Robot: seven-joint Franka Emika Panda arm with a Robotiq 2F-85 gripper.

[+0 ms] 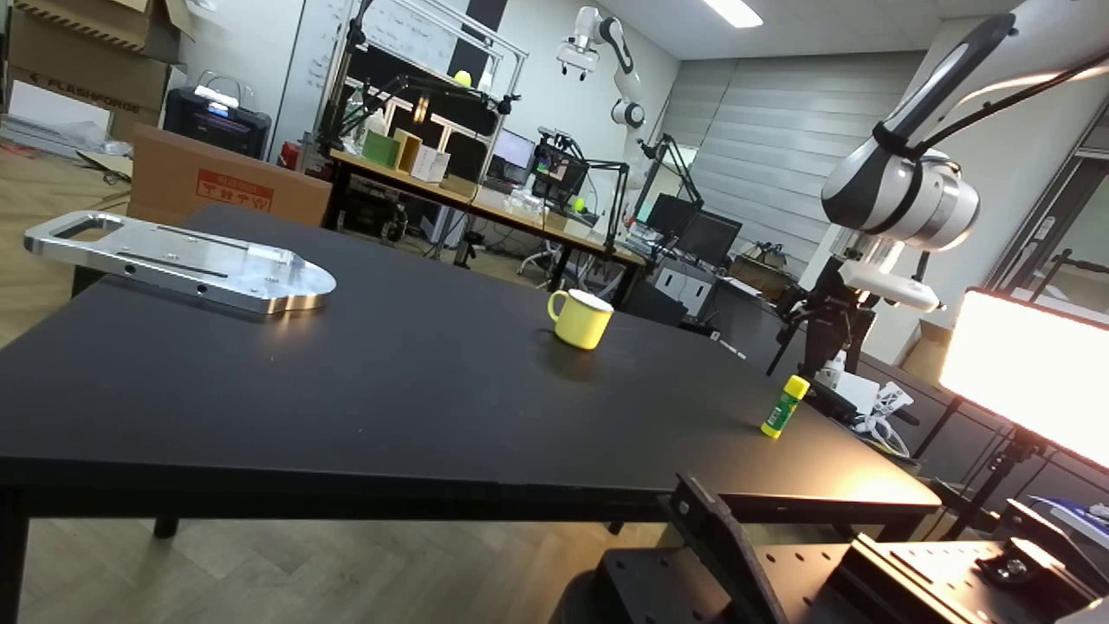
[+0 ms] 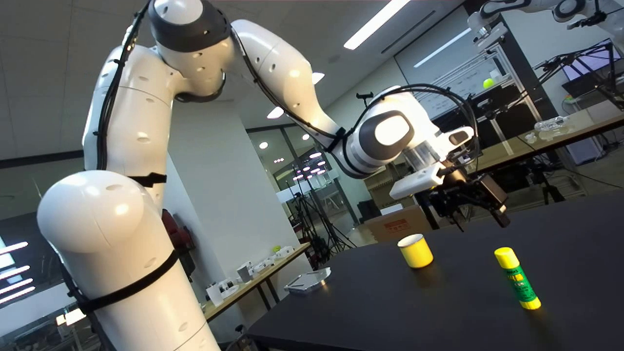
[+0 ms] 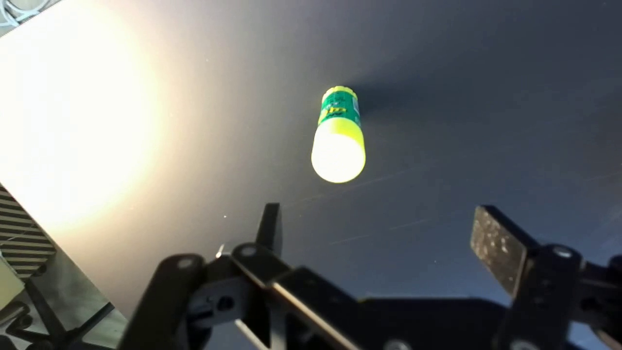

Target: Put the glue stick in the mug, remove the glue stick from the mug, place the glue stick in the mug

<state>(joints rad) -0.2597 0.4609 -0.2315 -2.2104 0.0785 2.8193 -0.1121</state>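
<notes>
Strip lights point(image 2: 376, 24) shine from the grey ceiling point(image 2: 39, 87), and a glaring light panel point(image 1: 1031, 373) floods one corner of the black table point(image 1: 407, 399). Beyond it I see a wood-topped workbench point(image 1: 554, 232), dark monitors point(image 1: 709, 236), grey slatted blinds point(image 1: 806, 130) and cardboard boxes point(image 1: 69, 74) near a pale wall point(image 1: 234, 48); elsewhere in the room, black tripods point(image 2: 312, 222) stand before a glass partition point(image 2: 273, 156). Underfoot runs wood-patterned flooring point(image 1: 286, 563).

Glue stick point(image 1: 785, 407) stands near one end of black table point(image 1: 390, 399), mug point(image 1: 582, 322) well apart, metal plate point(image 1: 195, 260) at opposite end, gripper point(image 1: 816, 354) aloft.
</notes>
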